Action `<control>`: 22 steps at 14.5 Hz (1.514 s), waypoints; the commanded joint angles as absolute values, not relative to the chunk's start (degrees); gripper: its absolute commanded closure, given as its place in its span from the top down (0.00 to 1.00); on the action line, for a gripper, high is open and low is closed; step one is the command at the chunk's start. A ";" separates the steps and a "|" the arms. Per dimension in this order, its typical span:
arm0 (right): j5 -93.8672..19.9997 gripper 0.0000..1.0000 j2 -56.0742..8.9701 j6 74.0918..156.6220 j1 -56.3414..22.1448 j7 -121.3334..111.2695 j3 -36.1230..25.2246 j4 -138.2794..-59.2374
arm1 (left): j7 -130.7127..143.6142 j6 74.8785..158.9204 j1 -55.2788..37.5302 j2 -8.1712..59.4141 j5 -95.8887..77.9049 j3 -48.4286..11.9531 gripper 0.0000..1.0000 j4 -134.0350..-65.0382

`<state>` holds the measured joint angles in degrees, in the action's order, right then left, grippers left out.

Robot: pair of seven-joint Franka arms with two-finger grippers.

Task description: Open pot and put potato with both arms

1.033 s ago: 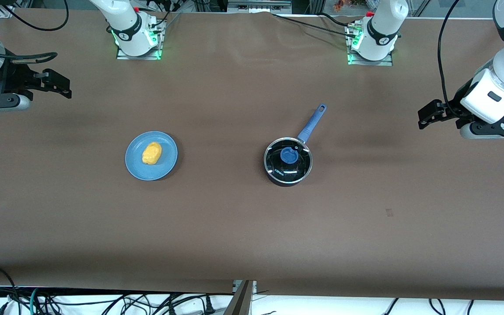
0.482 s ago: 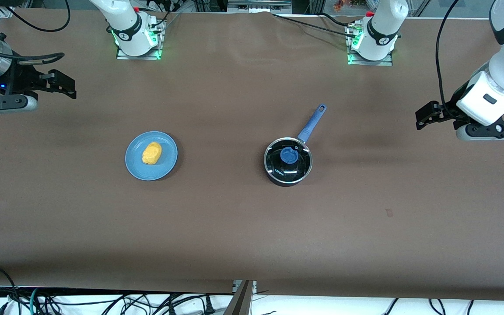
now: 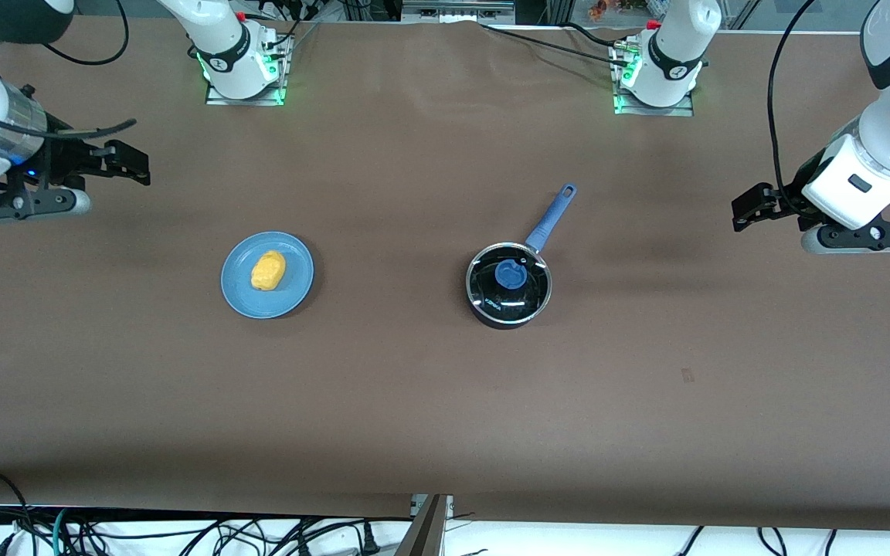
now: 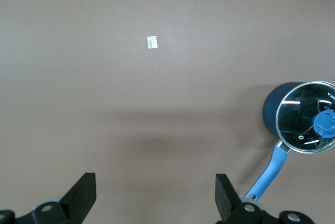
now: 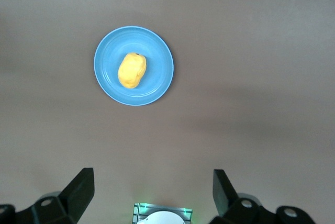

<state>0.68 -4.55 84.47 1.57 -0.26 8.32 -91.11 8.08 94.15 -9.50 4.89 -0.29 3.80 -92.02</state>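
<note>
A flat light-blue plate (image 3: 267,275) bears the small yellow-orange potato (image 3: 268,269), well apart from the right gripper (image 3: 132,164), which hangs spread wide and empty over bare brown table (image 3: 414,401). The left gripper (image 3: 746,208), likewise spread and empty, hangs well apart from the small black saucepan (image 3: 508,286), whose clear glass lid with a blue knob (image 3: 510,275) sits on it, hiding the inside.

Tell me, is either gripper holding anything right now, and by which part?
Nothing is held. The left gripper and right gripper are both open and empty over bare table. The lid sits on the pot; the potato lies on the plate.
</note>
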 commanded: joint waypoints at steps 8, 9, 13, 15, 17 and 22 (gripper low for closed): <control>0.97 1.00 -6.77 83.76 0.97 -0.88 8.35 -90.26 | 6.33 92.64 -9.40 4.92 0.18 3.60 1.00 -91.06; 0.97 1.00 -6.94 83.76 0.97 -0.79 8.35 -90.18 | 6.15 92.64 -9.40 4.92 0.09 3.60 1.00 -91.05; 1.05 1.00 -7.12 83.85 0.09 -0.09 8.35 -90.35 | 6.33 92.64 -9.40 4.83 0.09 3.60 1.00 -91.05; 0.88 1.00 -8.34 84.81 -0.26 0.43 8.35 -90.53 | 6.50 92.72 -9.75 4.92 0.09 3.52 1.00 -91.23; 0.79 1.00 -10.71 87.09 -1.75 2.45 8.35 -90.62 | 7.03 93.07 -10.28 5.10 0.09 3.43 1.00 -91.32; 0.88 1.00 -13.09 89.90 -3.78 7.38 8.35 -90.62 | 15.44 95.88 -10.28 5.97 0.09 -1.57 1.00 -92.63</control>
